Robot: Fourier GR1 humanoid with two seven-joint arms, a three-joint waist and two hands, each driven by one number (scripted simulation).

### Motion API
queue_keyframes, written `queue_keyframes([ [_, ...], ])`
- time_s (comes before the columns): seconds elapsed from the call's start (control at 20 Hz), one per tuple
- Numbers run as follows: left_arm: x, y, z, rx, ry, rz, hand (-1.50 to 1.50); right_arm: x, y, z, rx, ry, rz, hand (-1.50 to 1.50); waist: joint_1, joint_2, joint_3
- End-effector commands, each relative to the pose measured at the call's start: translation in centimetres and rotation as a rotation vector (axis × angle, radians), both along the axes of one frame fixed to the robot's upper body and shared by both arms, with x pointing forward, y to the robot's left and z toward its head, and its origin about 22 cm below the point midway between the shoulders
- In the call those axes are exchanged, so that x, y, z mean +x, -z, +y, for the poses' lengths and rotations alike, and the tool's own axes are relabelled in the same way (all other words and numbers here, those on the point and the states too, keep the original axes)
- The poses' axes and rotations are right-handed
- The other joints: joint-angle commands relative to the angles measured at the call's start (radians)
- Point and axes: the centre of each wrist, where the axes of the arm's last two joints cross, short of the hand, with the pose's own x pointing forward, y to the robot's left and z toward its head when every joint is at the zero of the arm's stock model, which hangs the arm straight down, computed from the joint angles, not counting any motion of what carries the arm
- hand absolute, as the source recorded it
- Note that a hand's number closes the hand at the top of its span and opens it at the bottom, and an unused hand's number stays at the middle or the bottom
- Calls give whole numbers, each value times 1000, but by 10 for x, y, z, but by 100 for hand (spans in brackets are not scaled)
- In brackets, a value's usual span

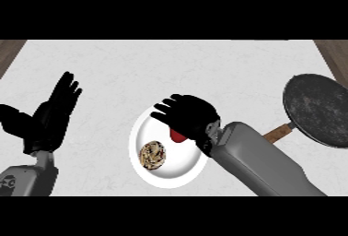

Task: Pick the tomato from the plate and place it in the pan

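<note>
while the right robot hand [187, 115] curls over the tomato [177, 136] on the plate [178, 177], its axis stays hidden.

Pastry [153, 155]: we saw it, round and brown.
Counter [204, 64]: we saw it pale and marbled.

It looks like a kitchen. A pan [316, 109] and a plate [144, 138] sit on a pale marbled surface [176, 64].
</note>
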Motion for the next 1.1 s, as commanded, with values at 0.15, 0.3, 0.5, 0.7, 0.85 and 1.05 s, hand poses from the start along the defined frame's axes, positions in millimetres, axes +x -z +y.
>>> queue_keyframes([
  [0.15,-13,4,-1,1,-4,-10,0,-4,24,24,-56,42,-23,-150,3,0,0],
  [0.3,0,-7,-4,-4,-3,0,0,28,31,22,-46,56,4,-150,8,2,0],
  [0.5,-1,13,8,4,-3,9,0,20,50,4,-43,22,10,-150,0,1,0],
  [0.7,21,11,3,-7,-19,-10,0,23,57,31,-82,26,31,-150,0,3,0],
  [0.85,1,-6,-5,-15,-3,6,0,30,57,19,-49,33,21,-150,2,0,0],
  [1.05,14,-10,-5,1,10,-2,0,33,74,16,-26,24,35,-150,0,2,0],
])
